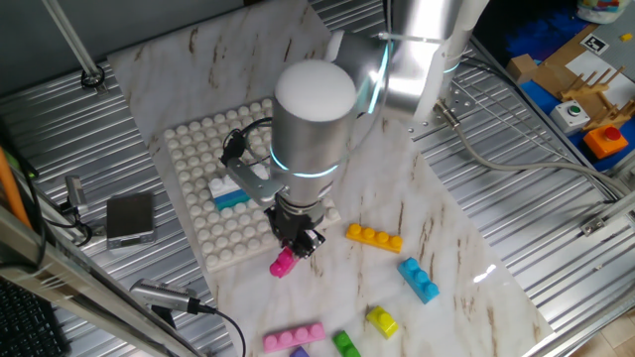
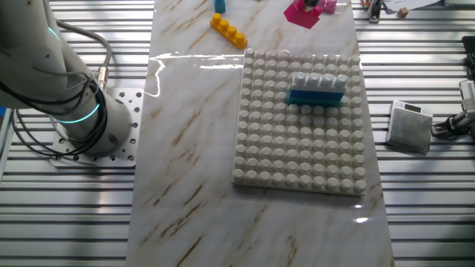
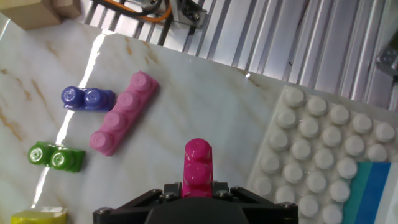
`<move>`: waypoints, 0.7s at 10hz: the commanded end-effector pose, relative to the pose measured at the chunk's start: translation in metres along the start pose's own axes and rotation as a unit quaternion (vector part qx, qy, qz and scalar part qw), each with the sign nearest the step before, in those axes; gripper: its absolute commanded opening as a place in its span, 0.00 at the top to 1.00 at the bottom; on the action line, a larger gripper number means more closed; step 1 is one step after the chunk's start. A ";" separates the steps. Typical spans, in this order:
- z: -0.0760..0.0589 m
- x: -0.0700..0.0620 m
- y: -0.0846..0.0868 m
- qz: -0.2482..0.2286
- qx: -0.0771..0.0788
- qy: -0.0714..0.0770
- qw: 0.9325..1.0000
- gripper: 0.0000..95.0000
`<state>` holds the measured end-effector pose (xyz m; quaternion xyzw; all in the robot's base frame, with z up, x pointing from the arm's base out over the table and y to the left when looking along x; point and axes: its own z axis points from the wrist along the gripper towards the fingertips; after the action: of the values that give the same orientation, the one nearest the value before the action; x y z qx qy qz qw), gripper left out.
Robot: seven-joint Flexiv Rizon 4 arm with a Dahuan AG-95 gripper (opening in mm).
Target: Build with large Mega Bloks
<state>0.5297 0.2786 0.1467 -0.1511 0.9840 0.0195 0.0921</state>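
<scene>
Magenta brick (image 3: 198, 167) sits clamped between the jaws of the gripper (image 3: 198, 186), at bottom centre of the hand view, just left of the white studded baseplate (image 3: 323, 143). We note a white-on-teal stack (image 2: 317, 89) pressed onto the baseplate, upper right in the other fixed view. Pale pink brick (image 3: 123, 112), purple brick (image 3: 87, 98) and green brick (image 3: 56, 158) lie at left; orange brick (image 1: 374, 238) and blue brick (image 1: 418, 279) lie apart on the marble table (image 1: 446, 228).

Magenta brick (image 3: 198, 168) at the fingers; pale pink brick (image 3: 123, 112), purple brick (image 3: 87, 98), green brick (image 3: 56, 157) beyond. White studded baseplate (image 3: 323, 149); table (image 3: 205, 106) white marble, brown veins.
</scene>
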 end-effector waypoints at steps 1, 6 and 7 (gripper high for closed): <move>-0.008 -0.001 -0.010 -0.003 -0.004 -0.009 1.000 1.00; -0.030 0.018 -0.065 -0.030 -0.003 -0.008 1.000 1.00; -0.029 0.020 -0.070 -0.032 -0.004 -0.012 0.999 1.00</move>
<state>0.5277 0.2011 0.1698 -0.1841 0.9770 0.0212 0.1051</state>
